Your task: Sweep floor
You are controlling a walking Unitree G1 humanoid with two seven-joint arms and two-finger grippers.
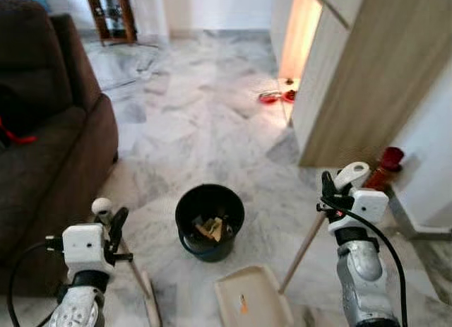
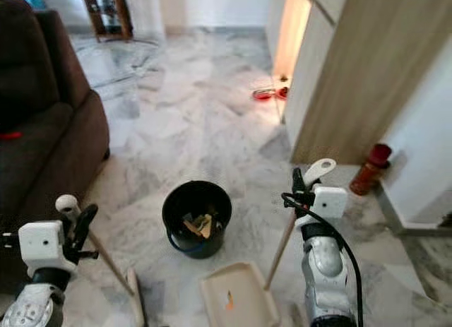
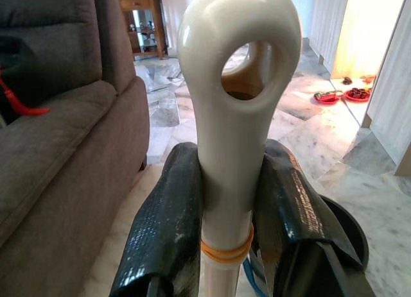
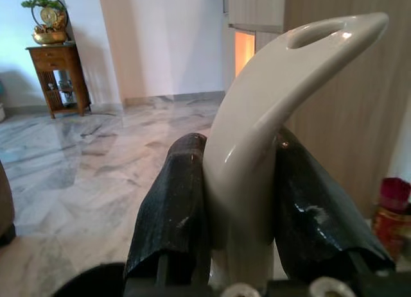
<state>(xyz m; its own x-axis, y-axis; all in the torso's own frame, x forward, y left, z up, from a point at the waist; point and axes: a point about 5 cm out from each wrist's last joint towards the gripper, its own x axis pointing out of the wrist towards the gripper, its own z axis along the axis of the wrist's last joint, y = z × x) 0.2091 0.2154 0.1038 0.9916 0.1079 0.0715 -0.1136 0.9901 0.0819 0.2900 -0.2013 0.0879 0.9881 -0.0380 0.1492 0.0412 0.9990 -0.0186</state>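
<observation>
**A:** So we've got the broom [image 1: 138, 277] down at 7 o'clock, head on the marble floor [image 1: 191, 115], and the dustpan [image 1: 251, 302] at 6 with one small orange scrap in it. The black bin [image 1: 210, 221] sits just past it toward 12, already holding some scraps.

**B:** Yep. Our left tool [image 3: 225, 201] is clamped on the broom's cream handle, just under the loop end. Our right tool [image 4: 241, 207] is squeezed around the dustpan handle [image 1: 305, 244], right below its curved tip.

**A:** How do we do this bit well?

**B:** I'd say keep the pan's lip flat on the floor and pull the broom in short strokes toward it, from 7 to 6. Tilt the pan too early and the scrap probably slides out.

**A:** And the bin's near enough to tip into. Sofa [image 1: 49, 157] at 9 could crowd the broom handle, though.
</observation>
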